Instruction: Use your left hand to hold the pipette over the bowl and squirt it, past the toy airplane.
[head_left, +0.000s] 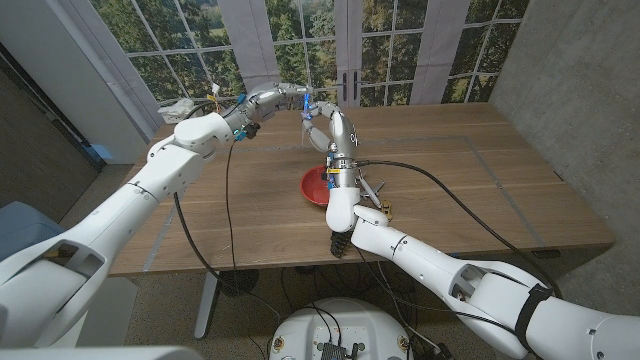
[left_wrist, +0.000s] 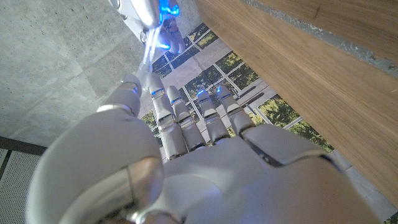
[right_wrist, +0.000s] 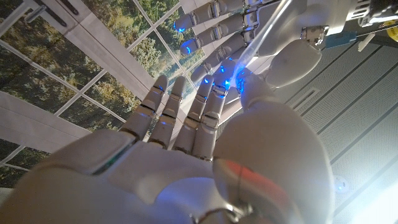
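Note:
In the head view both hands meet in the air over the table's far middle, beyond the red bowl (head_left: 313, 190). My left hand (head_left: 303, 103) reaches in from the left, and my right hand (head_left: 323, 130) rises from the forearm that crosses the bowl. The pipette (left_wrist: 149, 53) is a thin clear tube that runs between my left hand's (left_wrist: 186, 155) thumb and fingers towards the other hand. It (right_wrist: 264, 31) also stands pinched at my right hand's (right_wrist: 186, 155) fingertips, with the left hand's fingers around it higher up. A small toy airplane (head_left: 380, 205) lies right of the bowl.
The wooden table (head_left: 480, 170) stretches bare to the right. Small objects (head_left: 190, 108) stand at its far left corner. Black cables hang from both arms over the near edge. Windows and a door stand behind the table.

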